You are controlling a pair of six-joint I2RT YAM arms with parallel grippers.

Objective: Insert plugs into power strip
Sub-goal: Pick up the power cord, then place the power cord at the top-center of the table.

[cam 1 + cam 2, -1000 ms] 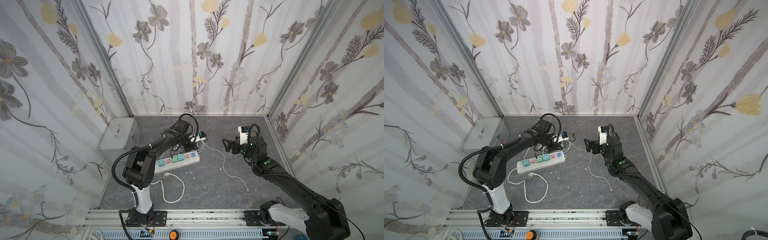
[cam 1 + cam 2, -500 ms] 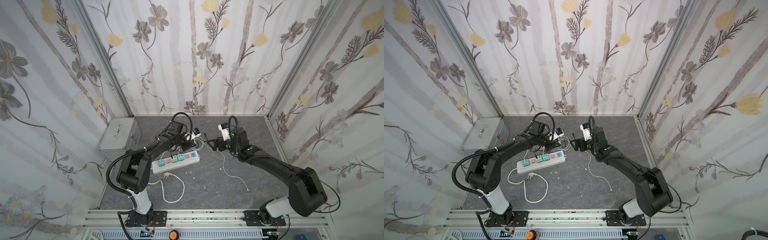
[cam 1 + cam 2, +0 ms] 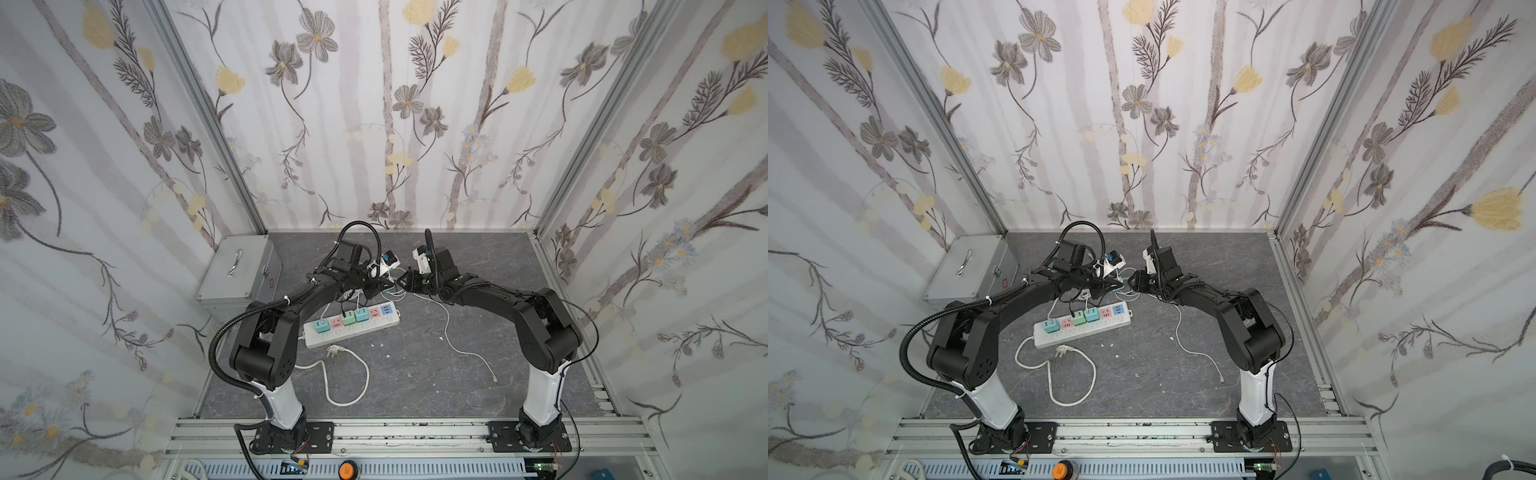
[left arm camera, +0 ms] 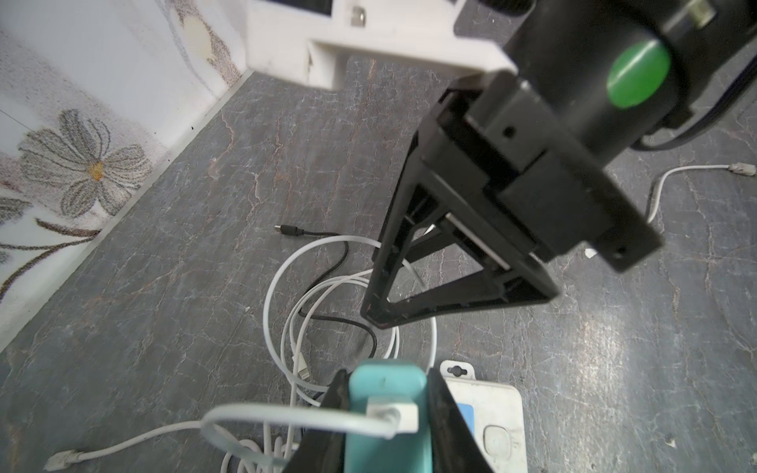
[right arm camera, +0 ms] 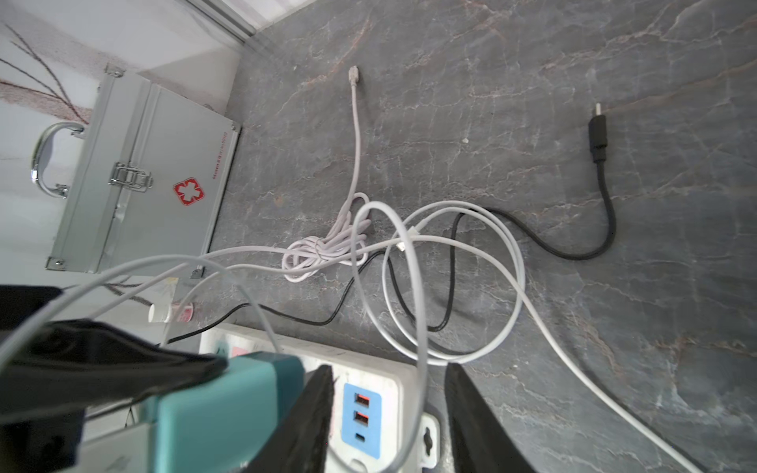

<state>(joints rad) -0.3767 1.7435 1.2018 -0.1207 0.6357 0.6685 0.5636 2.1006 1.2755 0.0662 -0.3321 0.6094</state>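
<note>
Now the left gripper [image 4: 387, 374] clamps a teal plug [image 4: 385, 446] over the power strip [image 4: 502, 403] for insertion, while the right gripper [image 5: 387, 368], jaws apart, straddles a white cable [image 5: 424, 356].

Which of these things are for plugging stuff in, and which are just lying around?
For the job:
- power strip
- three plugs already seated in it
- teal plug gripped in the left tool

Just lying about:
- metal case with a handle
- the strip's own three-prong plug, lying unplugged
- small white scraps
</note>
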